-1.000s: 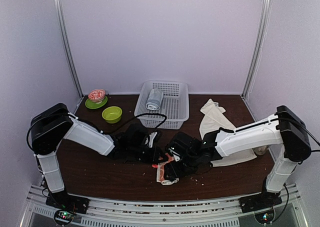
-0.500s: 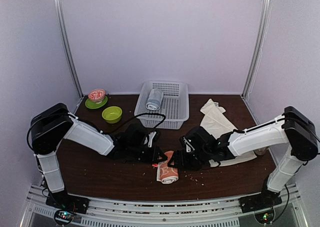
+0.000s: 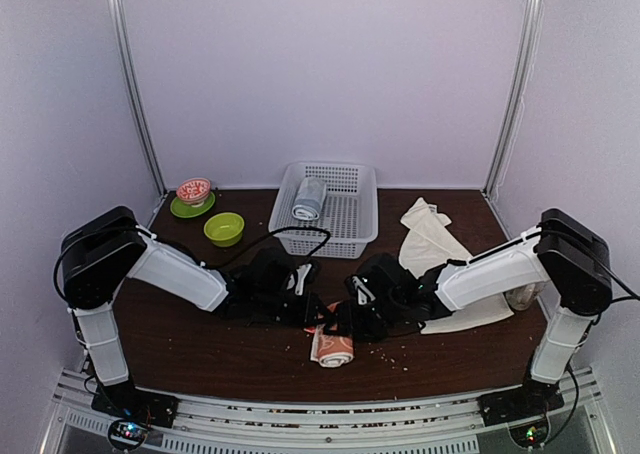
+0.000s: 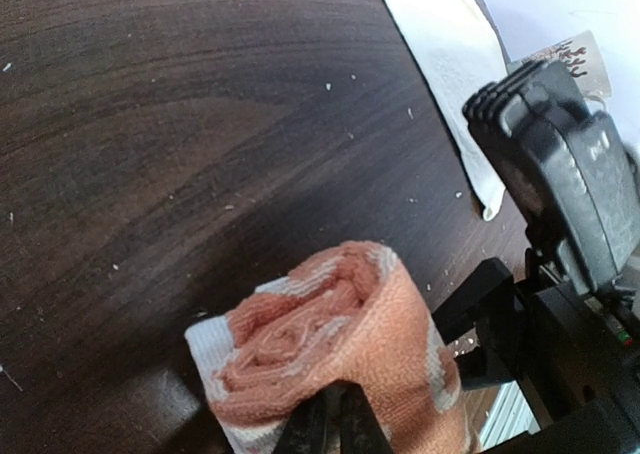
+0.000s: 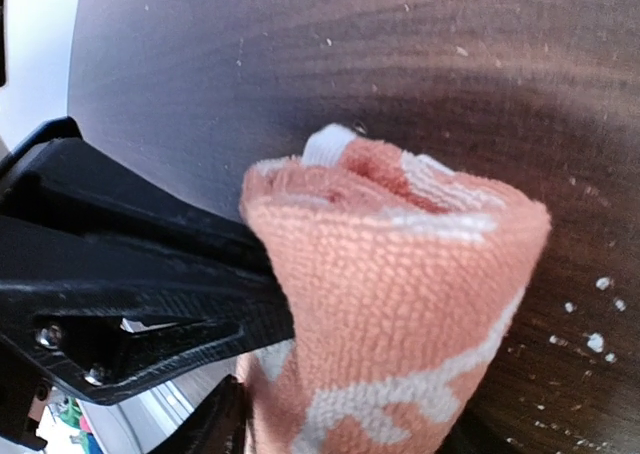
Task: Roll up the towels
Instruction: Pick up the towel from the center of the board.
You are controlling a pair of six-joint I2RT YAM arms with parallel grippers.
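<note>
Arms stretched low inward, left tool (image 3: pixel 314 322) and right tool (image 3: pixel 342 326) clasp towel (image 3: pixel 333 349).

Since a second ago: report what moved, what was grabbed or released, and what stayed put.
The right gripper drew back to the right off the salmon towel roll, then came back in to the roll; its grip is unclear. The left gripper stayed at the roll. The cream towel, basket and green bowl did not move.
</note>
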